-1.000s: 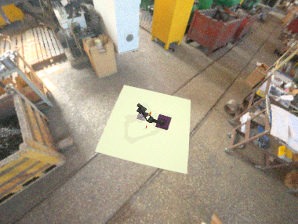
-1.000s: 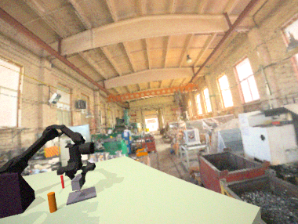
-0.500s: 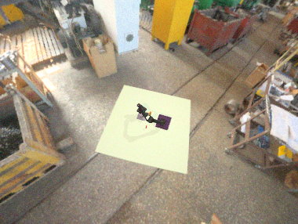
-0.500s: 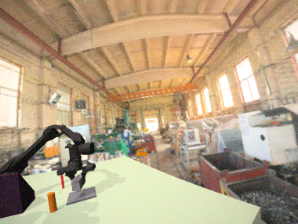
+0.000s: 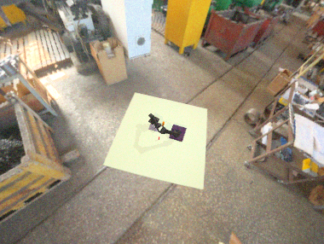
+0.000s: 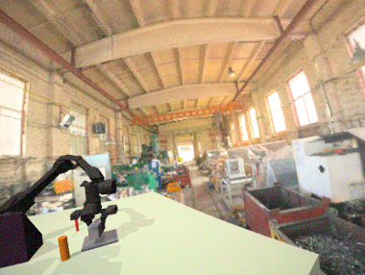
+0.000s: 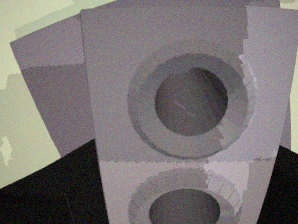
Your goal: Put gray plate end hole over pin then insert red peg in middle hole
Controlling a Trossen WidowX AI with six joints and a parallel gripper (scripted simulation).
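Leftmost in the exterior view, the orange cylinder [image 5: 163, 124] [image 6: 63, 248] stands upright on the pale desk [image 5: 170, 164] [image 6: 192, 236], just beside the gray base [image 5: 150, 127] [image 6: 111, 237] [image 7: 50, 95], my landmark. Next comes the red peg [image 5: 159, 138] [image 6: 77, 225], upright behind the base; slim and probably stiff and light, it should be taken squarely around its upper shaft, leaving the lower end free for the hole. Then, above the base, the gray plate [image 6: 95, 232] [image 7: 115, 135] sits partway open fingers [image 6: 97, 214], gripped by its sides. It looks rigid, likely smooth; a firm side grip should suit it, though an off-centre hold could let it tip. Whether the pin already enters its end hole, I cannot tell.
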